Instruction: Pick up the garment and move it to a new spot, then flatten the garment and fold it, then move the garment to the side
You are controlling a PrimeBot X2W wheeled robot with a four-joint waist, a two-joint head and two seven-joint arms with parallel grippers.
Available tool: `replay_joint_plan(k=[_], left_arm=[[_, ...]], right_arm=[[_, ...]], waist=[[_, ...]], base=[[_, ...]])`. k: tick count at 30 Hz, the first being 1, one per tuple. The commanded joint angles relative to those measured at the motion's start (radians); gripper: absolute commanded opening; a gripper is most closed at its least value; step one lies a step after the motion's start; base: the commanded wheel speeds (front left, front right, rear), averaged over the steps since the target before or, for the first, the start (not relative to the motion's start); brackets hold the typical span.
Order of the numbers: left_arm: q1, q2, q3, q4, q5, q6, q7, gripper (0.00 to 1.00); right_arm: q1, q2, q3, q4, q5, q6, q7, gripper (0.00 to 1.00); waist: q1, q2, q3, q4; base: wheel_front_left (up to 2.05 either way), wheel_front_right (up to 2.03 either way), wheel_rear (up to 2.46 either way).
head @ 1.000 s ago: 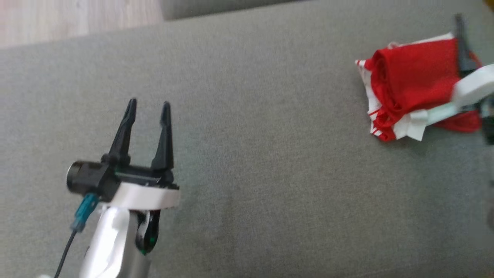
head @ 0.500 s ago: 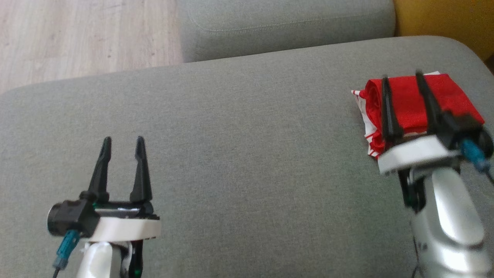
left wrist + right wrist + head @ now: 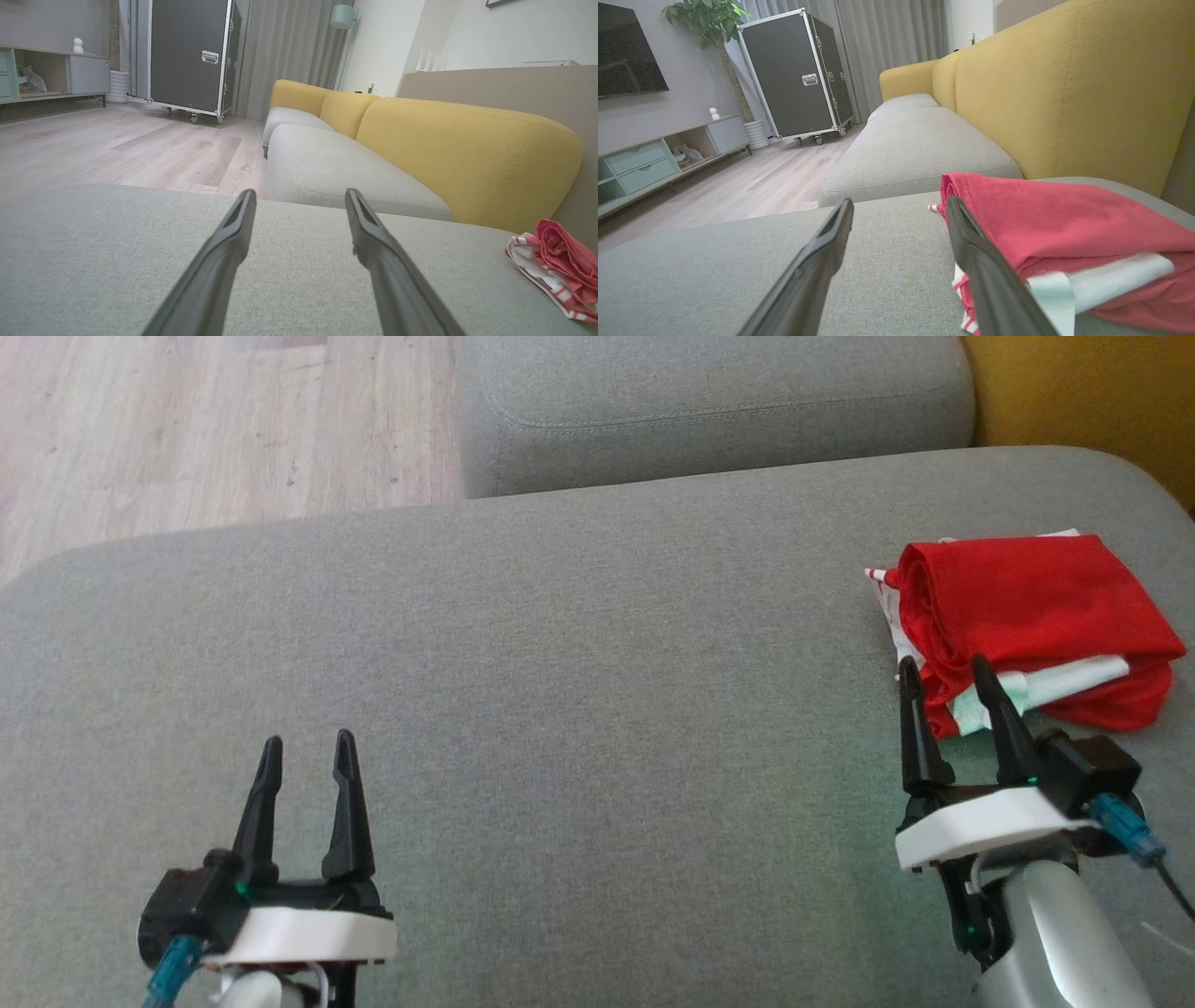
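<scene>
The garment [image 3: 1027, 611], red with white striped trim, lies folded in a bundle on the grey sofa seat [image 3: 597, 691] at the far right, near the yellow backrest. It shows as a red heap [image 3: 1059, 233] in the right wrist view and at the right edge [image 3: 560, 266] of the left wrist view. My right gripper [image 3: 945, 667] stands open just in front of the bundle, empty, fingertips at its near left corner. Far away from the cloth, at the lower left, my left gripper [image 3: 306, 747] is open over bare cushion with nothing in it.
A second grey seat cushion [image 3: 709, 401] adjoins at the back, with wooden floor [image 3: 187, 429] to its left. The yellow backrest [image 3: 1064, 93] rises along the right. A black wheeled case [image 3: 196, 56] and a low cabinet [image 3: 654, 158] stand across the room.
The camera has tilted, shifting the whole picture. My right gripper, which lay over the red bundle, has drawn back off it and now sits in front of it, still open. The garment stays put.
</scene>
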Motion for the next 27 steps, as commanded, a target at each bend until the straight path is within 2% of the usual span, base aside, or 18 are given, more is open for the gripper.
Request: replay_joint_plan(k=[1,15,24,25,27], left_arm=[[-0.028,0.004,0.027,-0.024,-0.005,0.003,-0.006,1.00],[-0.027,0.004,0.045,-0.021,-0.021,0.002,-0.006,1.00],[-0.026,0.004,0.057,-0.002,-0.068,0.023,-0.006,1.00],[0.000,0.000,0.023,0.028,-0.070,0.021,0.000,0.00],[0.005,-0.001,0.022,0.058,-0.073,0.021,0.004,0.00]], right_arm=[[-0.019,0.004,0.025,-0.043,0.006,-0.002,-0.013,1.00],[-0.014,0.004,0.029,-0.057,0.005,-0.002,-0.013,1.00],[-0.017,0.004,0.037,-0.059,0.008,-0.002,-0.013,1.00],[0.000,0.000,0.012,-0.021,0.000,0.000,-0.002,0.00],[0.006,0.001,0.012,0.006,0.001,0.000,0.000,0.00]], waist=[[0.0000,-0.0001,0.000,0.001],[0.0000,-0.0001,-0.003,0.004],[0.0000,-0.0001,0.002,-0.002],[0.0000,-0.0001,0.001,-0.002],[0.0001,-0.0001,0.002,-0.002]], base=[[0.00,0.00,0.00],[0.00,0.00,0.00],[0.00,0.00,0.00],[0.00,0.00,0.00],[0.00,0.00,0.00]])
